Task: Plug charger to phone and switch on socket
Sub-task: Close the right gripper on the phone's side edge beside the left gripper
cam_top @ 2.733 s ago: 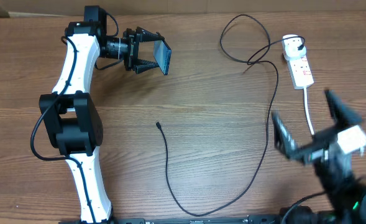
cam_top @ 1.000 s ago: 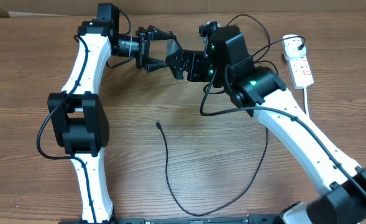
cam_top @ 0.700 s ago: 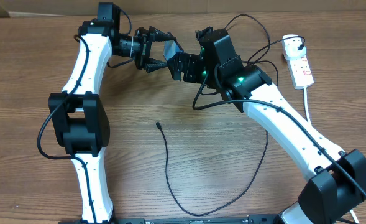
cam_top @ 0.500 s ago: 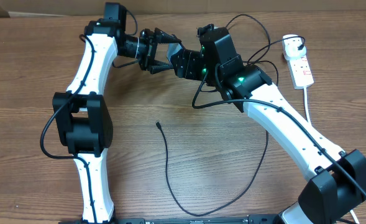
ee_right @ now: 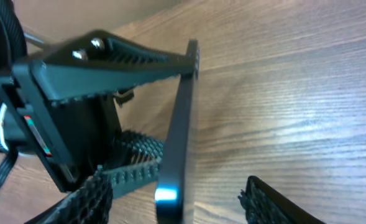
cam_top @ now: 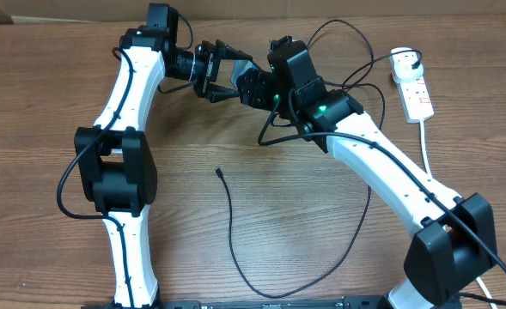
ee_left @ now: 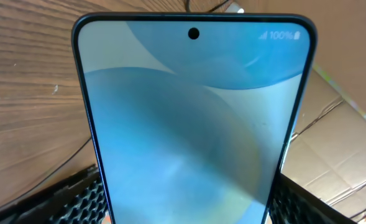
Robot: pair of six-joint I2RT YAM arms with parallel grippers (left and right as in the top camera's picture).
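Observation:
The phone is held up off the table with its blue screen filling the left wrist view, my left gripper shut on its long edges. From above, the phone shows as a thin sliver between the two grippers. My right gripper straddles the phone's edge with a gap on each side, open. The charger lies loose on the table, its black tip in the middle. The socket lies at the far right, a white plug seated in it.
The black cable loops across the table's right half and behind my right arm. The socket's thick white cord trails toward the front right. Cardboard boxes stand beyond the table's far edge.
My right arm swung in from the right front to the phone and its jaws narrowed around the phone's edge. My left arm shifted slightly right, still holding the phone.

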